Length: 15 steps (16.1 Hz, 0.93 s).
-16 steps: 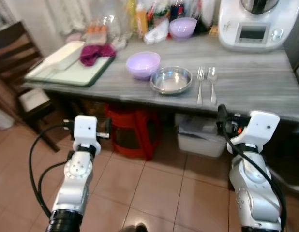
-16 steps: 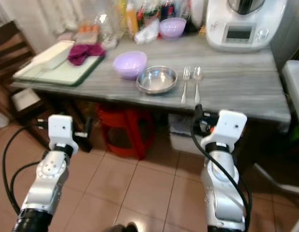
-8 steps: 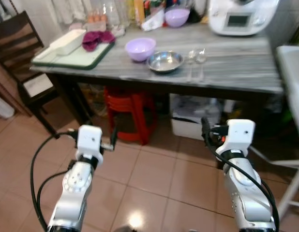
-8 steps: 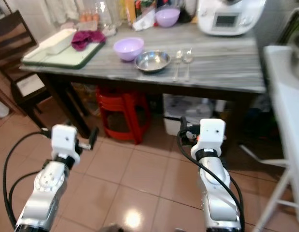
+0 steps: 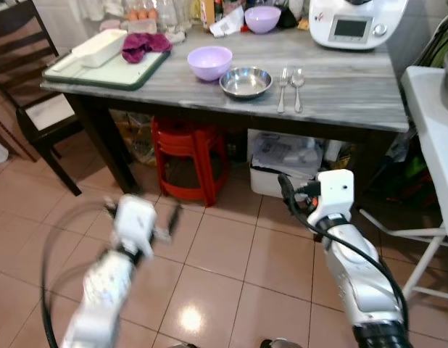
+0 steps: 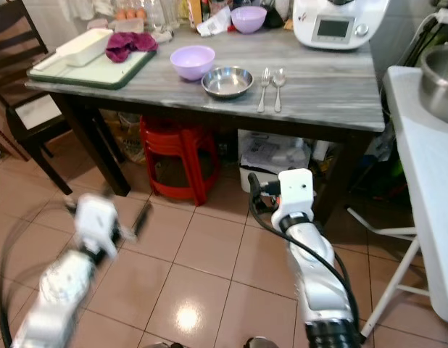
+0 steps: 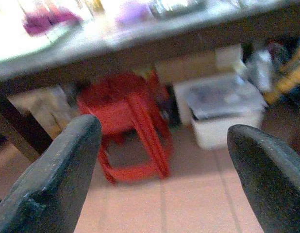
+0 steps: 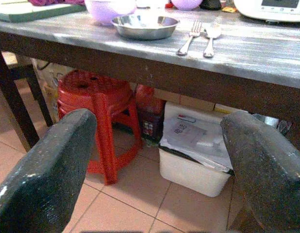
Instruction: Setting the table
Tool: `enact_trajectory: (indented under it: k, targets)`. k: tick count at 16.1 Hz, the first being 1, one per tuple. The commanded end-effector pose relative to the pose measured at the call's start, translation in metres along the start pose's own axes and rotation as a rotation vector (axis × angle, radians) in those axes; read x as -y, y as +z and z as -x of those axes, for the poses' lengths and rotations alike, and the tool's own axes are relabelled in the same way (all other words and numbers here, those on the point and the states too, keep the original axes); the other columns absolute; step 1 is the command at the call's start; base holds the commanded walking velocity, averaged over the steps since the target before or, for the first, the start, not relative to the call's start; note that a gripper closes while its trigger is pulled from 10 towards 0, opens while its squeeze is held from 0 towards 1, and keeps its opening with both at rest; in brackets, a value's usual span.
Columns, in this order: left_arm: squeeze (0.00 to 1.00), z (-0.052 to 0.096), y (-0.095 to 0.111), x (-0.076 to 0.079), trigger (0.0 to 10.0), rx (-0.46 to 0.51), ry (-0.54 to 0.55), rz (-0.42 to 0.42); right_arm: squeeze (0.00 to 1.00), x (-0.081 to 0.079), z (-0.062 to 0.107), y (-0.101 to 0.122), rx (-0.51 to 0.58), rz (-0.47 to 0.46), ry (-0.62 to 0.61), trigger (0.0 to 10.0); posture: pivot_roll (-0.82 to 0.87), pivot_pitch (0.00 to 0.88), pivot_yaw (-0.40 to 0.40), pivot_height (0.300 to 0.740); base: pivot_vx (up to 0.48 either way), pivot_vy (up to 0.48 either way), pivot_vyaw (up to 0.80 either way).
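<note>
Grey wood-grain table (image 5: 354,94) ahead of us, over terracotta tile floor (image 5: 231,268). On it: steel bowl (image 5: 246,82) mid-table, lilac bowl (image 5: 209,62) just left of it, fork (image 5: 281,88) and spoon (image 5: 297,88) side by side just right. Red stool (image 5: 182,156) and white bin (image 5: 291,163) beneath table. Our left end effector (image 7: 164,160) and right end effector (image 8: 159,160) both at about table-top height, near side of table, fingers spread, holding nothing.

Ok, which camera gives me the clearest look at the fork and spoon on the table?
The right wrist view: the fork and spoon lie sharp, side by side, right of the steel bowl. Both eye views show them smaller, from above. The left wrist view is too blurred to make them out.
</note>
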<state>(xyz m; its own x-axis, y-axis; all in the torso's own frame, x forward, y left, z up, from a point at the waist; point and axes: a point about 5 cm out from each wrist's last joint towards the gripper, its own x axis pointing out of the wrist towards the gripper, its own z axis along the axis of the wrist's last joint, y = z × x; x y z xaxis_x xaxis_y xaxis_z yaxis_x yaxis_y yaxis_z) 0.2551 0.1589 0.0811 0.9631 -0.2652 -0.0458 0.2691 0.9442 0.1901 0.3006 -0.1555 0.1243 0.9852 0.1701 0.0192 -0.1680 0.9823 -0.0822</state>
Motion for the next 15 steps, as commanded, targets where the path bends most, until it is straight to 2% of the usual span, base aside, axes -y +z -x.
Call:
enact_trajectory:
  k: [1, 3, 5, 6, 7, 10, 12, 13, 15]
  targets:
    - [0.00, 0.003, 0.002, -0.004, 10.0, 0.010, 0.023, -0.016, 0.00, -0.004, 0.002, 0.003, 0.029, 0.008, 0.019, 10.0, -0.09, 0.093, 0.084, 0.740, 0.000, 0.000, 0.00]
    - [0.00, 0.015, -0.003, -0.005, 10.0, -0.001, 0.100, -0.007, 0.00, 0.000, 0.008, 0.003, 0.045, -0.014, -0.042, 10.0, -0.08, 0.082, 0.070, 0.740, 0.000, 0.000, 0.00]
    - [0.00, 0.035, -0.014, -0.020, 10.0, -0.044, 0.252, -0.002, 0.00, 0.011, 0.026, -0.007, 0.047, -0.080, -0.166, 10.0, -0.08, 0.076, 0.067, 0.740, 0.000, 0.000, 0.00]
    - [0.00, 0.044, -0.017, -0.029, 10.0, -0.059, 0.330, -0.003, 0.00, 0.023, 0.040, -0.008, 0.047, -0.082, -0.255, 10.0, -0.09, 0.074, 0.046, 0.740, 0.000, 0.000, 0.00]
    - [0.00, 0.047, -0.016, -0.035, 10.0, -0.056, 0.362, -0.007, 0.00, 0.029, 0.048, -0.007, 0.046, -0.066, -0.284, 10.0, -0.09, 0.074, 0.046, 0.740, 0.000, 0.000, 0.00]
    - [0.00, 0.045, -0.015, -0.037, 10.0, -0.051, 0.375, 0.000, 0.00, 0.031, 0.055, -0.011, 0.025, -0.038, -0.274, 10.0, -0.11, 0.083, 0.043, 0.740, 0.000, 0.000, 0.00]
    - [0.00, 0.031, -0.009, -0.030, 10.0, -0.023, 0.321, 0.004, 0.00, 0.033, 0.057, -0.012, 0.012, -0.052, -0.284, 10.0, -0.12, 0.093, 0.053, 0.740, 0.000, 0.000, 0.00]
    - [0.00, 0.025, -0.006, -0.027, 10.0, -0.013, 0.308, 0.011, 0.00, 0.029, 0.055, -0.011, 0.007, -0.059, -0.277, 10.0, -0.13, 0.094, 0.056, 0.740, 0.000, 0.000, -0.80]
    - [0.00, 0.015, 0.000, -0.022, 10.0, 0.002, 0.292, 0.022, 0.00, 0.020, 0.051, -0.006, 0.016, -0.066, -0.244, 10.0, -0.14, 0.104, 0.059, 0.740, 0.000, 0.000, 0.00]
